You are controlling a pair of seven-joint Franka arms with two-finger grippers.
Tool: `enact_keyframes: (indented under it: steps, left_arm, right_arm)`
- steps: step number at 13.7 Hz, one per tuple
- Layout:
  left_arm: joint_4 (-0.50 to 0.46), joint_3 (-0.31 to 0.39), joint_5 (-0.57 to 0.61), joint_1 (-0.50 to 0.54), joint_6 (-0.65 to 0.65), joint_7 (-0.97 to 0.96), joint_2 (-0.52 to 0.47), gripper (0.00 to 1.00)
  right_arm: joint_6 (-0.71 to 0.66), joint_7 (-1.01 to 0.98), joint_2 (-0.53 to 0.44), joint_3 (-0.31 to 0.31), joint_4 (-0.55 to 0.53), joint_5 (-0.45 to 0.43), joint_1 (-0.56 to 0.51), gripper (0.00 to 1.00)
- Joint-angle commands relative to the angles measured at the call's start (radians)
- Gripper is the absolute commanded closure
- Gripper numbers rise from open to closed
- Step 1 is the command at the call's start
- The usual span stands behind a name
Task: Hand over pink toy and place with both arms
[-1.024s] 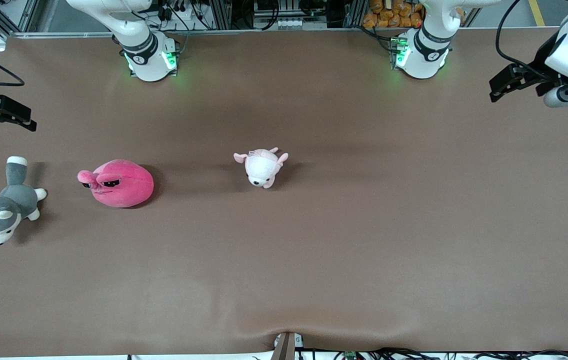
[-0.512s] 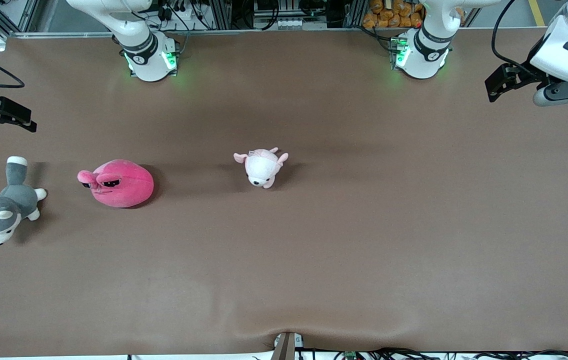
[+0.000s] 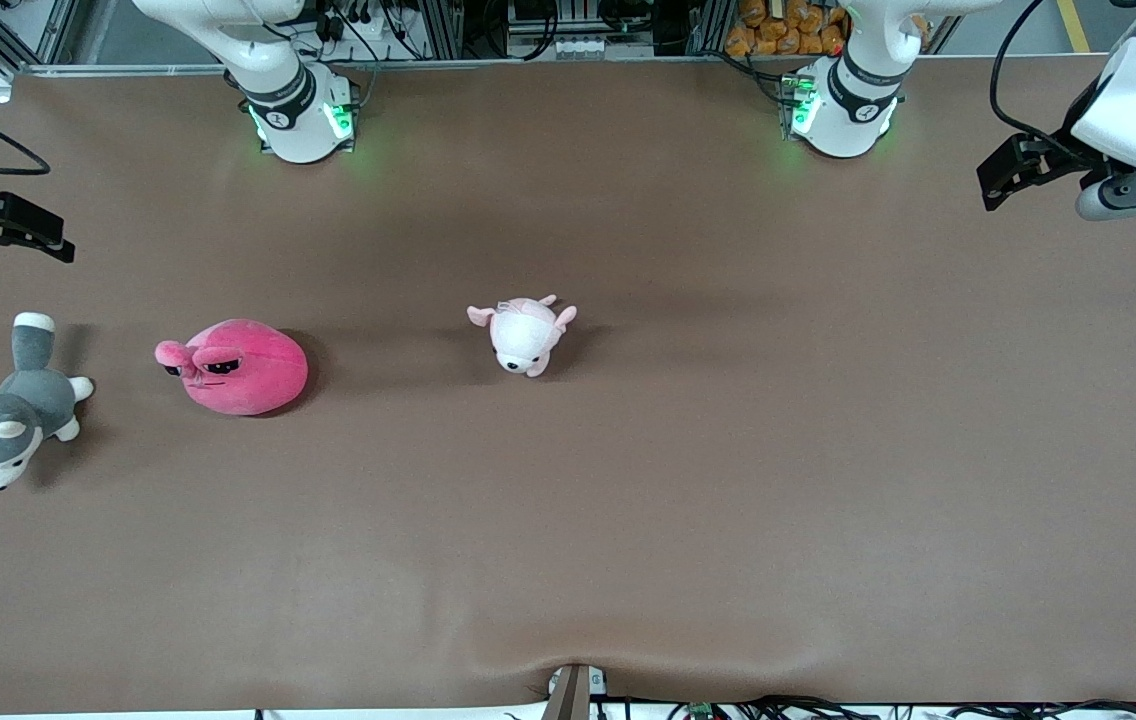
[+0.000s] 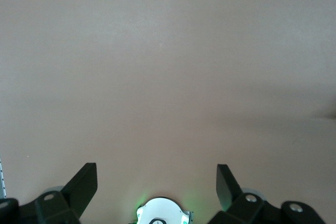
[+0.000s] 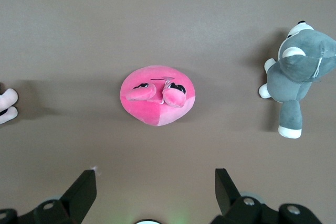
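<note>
The pink toy (image 3: 238, 367), a hot-pink round plush with two eye bumps, lies on the brown table toward the right arm's end. In the right wrist view the pink toy (image 5: 157, 103) lies well ahead of my right gripper (image 5: 156, 179), whose fingers stand wide open with nothing between them. My right gripper (image 3: 48, 235) hangs over the table's edge at the right arm's end, apart from the toy. My left gripper (image 3: 1003, 178) hangs open and empty over bare table at the left arm's end. In its own wrist view the left gripper (image 4: 157, 174) has only bare table ahead.
A grey-and-white husky plush (image 3: 3, 420) lies beside the pink toy, closer to the table's end (image 5: 296, 72). A small pale pink-and-white plush (image 3: 523, 335) sits near the table's middle. The two arm bases (image 3: 300, 115) (image 3: 840, 110) stand along the table's edge farthest from the front camera.
The left arm's wrist and gripper have shifted a little over its end of the table. The right arm and the three plush toys have not moved.
</note>
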Motion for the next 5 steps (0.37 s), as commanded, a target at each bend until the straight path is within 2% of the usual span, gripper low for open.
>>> enact_keyframes:
  steps: [1, 5]
  left_arm:
    - [0.041, -0.002, 0.01, 0.005, -0.023, 0.016, 0.025, 0.0]
    - [0.041, -0.002, 0.008, 0.005, -0.023, 0.016, 0.028, 0.0]
  right_arm:
    - [-0.023, 0.006, 0.002, 0.01, 0.011, 0.001, -0.011, 0.0]
    - [-0.041, 0.095, 0.002, 0.011, 0.008, 0.011, -0.012, 0.0]
